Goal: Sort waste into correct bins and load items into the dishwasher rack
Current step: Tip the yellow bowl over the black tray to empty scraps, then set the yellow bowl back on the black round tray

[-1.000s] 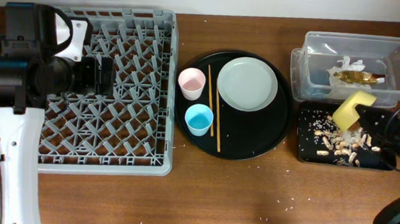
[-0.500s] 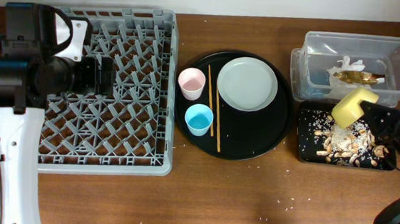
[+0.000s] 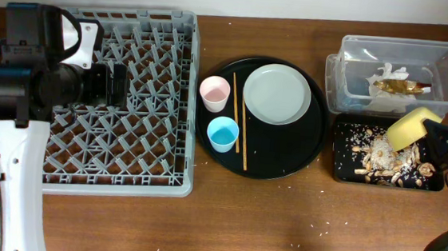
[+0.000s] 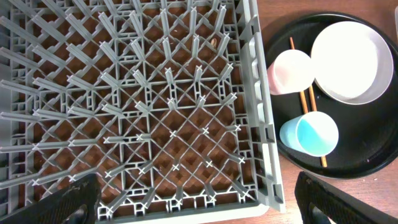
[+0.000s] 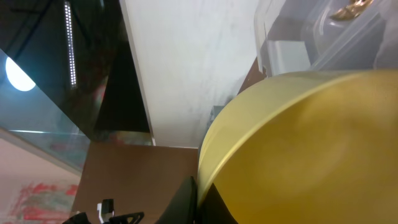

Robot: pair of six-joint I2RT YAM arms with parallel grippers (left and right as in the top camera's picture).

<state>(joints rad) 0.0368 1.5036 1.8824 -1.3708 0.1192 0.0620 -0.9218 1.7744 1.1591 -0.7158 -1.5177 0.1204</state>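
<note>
Now R gripper [image 3: 433, 139] clamps yellow bowl [image 3: 413, 128] tilted over black tray [image 3: 340, 171]; L gripper [image 4: 199, 194] spread, over rack [image 4: 261, 93].

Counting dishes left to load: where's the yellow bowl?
Far right overhead, the right gripper holds the yellow bowl tilted over the rectangular black tray, beside the clear tub.

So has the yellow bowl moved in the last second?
Yes. The yellow bowl shifted right above the scrap tray, from mid-tray toward its right end.

yel. bowl [image 3: 413, 128] tilted over blk tray [image 3: 341, 172], scraps [image 3: 383, 159] inside
</note>
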